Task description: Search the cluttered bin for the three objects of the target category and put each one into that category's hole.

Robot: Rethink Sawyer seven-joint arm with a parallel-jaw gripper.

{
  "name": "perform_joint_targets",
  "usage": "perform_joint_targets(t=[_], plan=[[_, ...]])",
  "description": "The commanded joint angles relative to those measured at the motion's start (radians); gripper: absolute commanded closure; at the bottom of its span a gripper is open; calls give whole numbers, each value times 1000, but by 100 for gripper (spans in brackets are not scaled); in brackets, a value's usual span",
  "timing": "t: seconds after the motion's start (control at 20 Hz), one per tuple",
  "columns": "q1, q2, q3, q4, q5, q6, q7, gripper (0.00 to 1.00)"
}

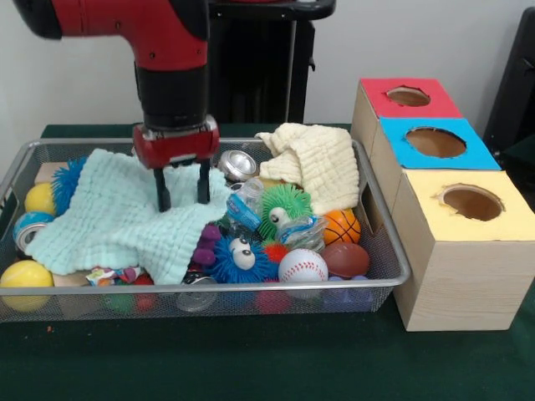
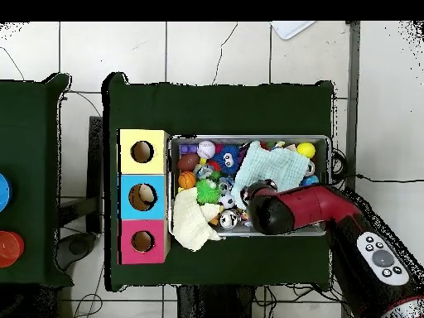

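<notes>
The wire mesh bin (image 1: pixel 251 288) is full of toys and also shows in the overhead view (image 2: pixel 248 139). My gripper (image 1: pixel 182 197) points straight down over the bin's middle left. It is open, with both fingertips (image 1: pixel 163 200) resting on the mint-green waffle cloth (image 1: pixel 117 217). No polka-dot cloth shows in full. A small white scrap with coloured specks (image 1: pixel 113 274) peeks from under the mint cloth's front edge. The yellow-topped box's hole (image 1: pixel 472 202) is at the right, nearest the camera. In the overhead view the arm (image 2: pixel 273 211) hides the gripper.
A cream waffle cloth (image 1: pixel 322 163) drapes over the bin's back right rim. Balls, spiky toys and a baseball (image 1: pixel 303 265) fill the bin. The blue-topped box (image 1: pixel 435 144) and red-topped box (image 1: pixel 408 97) stand behind the yellow one.
</notes>
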Motion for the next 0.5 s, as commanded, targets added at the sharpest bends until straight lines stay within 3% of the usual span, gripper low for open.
perform_joint_targets(t=[0.05,0.3,0.35,0.5], plan=[[-37,240,92,-181,-162,-32,-371,0],[-59,275,111,-201,-166,36,-428,0],[-60,275,112,-200,-171,46,-430,100],[-39,257,91,-200,-175,55,-397,100]])
